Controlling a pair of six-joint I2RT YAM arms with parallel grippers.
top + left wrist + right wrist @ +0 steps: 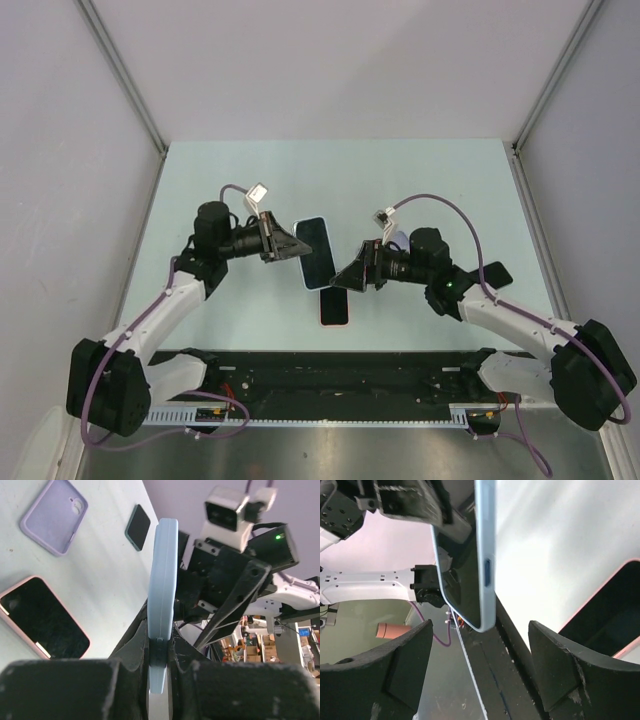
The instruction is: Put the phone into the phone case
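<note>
A light blue phone case (pixel 316 250) with a dark-screened phone (pixel 462 565) seated in it hangs above the table, held nearly flat, screen up. My left gripper (pixel 161 652) is shut on the case's long edge (pixel 164 580). From the top, the left gripper (pixel 293 247) is at the case's left side. My right gripper (pixel 343 274) is just right of the case and open. Its fingers (pixel 385 675) stand wide apart, and the case's edge (pixel 486 555) lies ahead of them, touching neither.
A phone in a pink case (pixel 334 305) lies screen up on the table under the grippers. A lavender case (pixel 54 515) and a small dark phone (pixel 137 527) lie farther off. A black rail (pixel 340 365) runs along the near edge.
</note>
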